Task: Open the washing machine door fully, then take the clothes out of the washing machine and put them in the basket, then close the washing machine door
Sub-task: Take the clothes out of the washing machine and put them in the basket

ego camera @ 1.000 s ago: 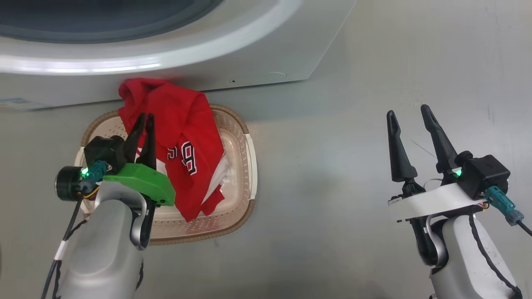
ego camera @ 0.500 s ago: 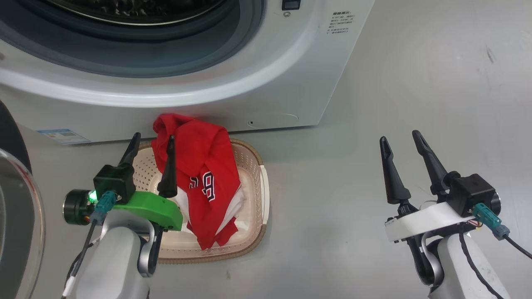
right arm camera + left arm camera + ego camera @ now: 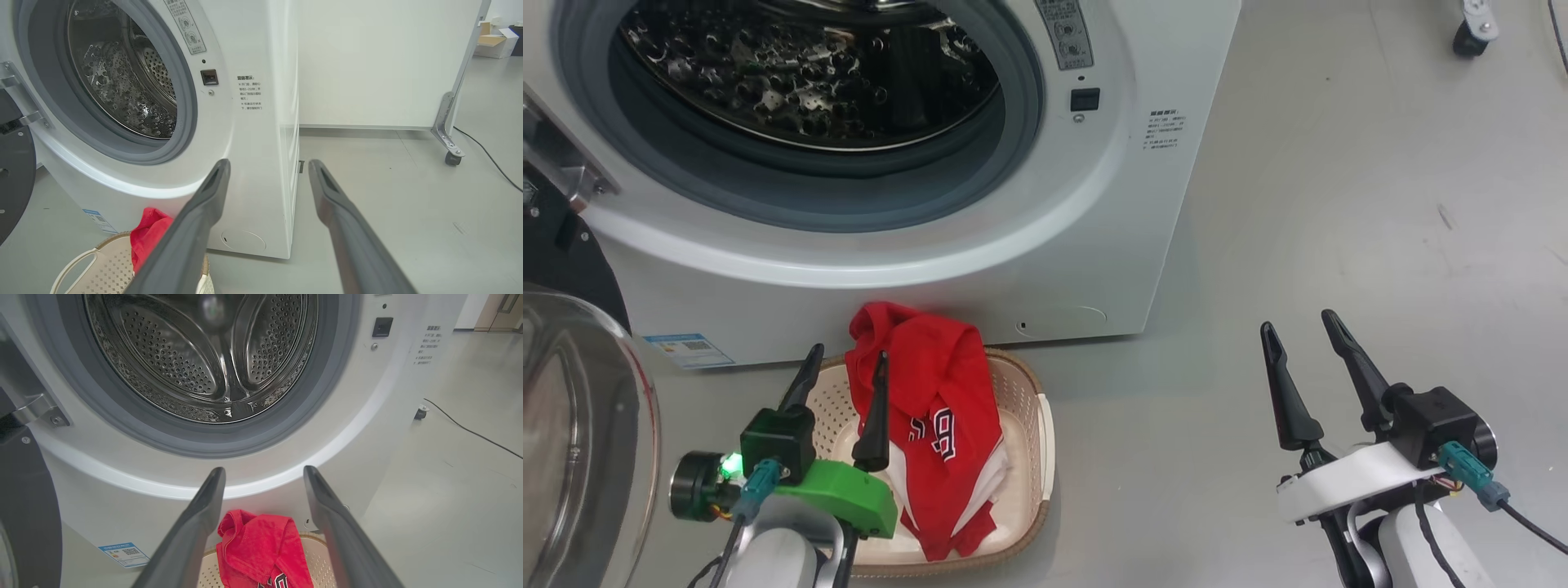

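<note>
Red sports jersey (image 3: 939, 408) lying in the cream basket (image 3: 1023, 377), white numbers facing up; top part bunched high over the back rim, on the side next to the washing machine (image 3: 1143, 229); lower part hanging down inside. Basket down on the grey floor (image 3: 1339, 204), just in front of the washing machine, below the round hole; touching it or not, hard to tell. Washing machine door (image 3: 580, 441) swung wide open to the left; glass bowl at the left edge of the head view, black rim and metal hinge (image 3: 564, 167) above it. Inside the hole, a grey rubber ring (image 3: 1013, 139) around a shiny steel drum (image 3: 800, 73) full of little holes. Small blue sticker (image 3: 690, 349) low on the white front, left of the basket.

Left gripper (image 3: 849, 353) over the left part of the basket; fingers (image 3: 876, 408) spread wide, pinching nothing; one finger in front of the jersey's left edge; in the left wrist view, pointing at the drum, jersey low between them. Right gripper (image 3: 1297, 321) well off to the right, over bare floor; fingers (image 3: 1286, 392) spread wide too, holding nothing. In the right wrist view, a white board on wheels (image 3: 367, 61) behind the washing machine; a black cable (image 3: 486, 155) on the floor.
</note>
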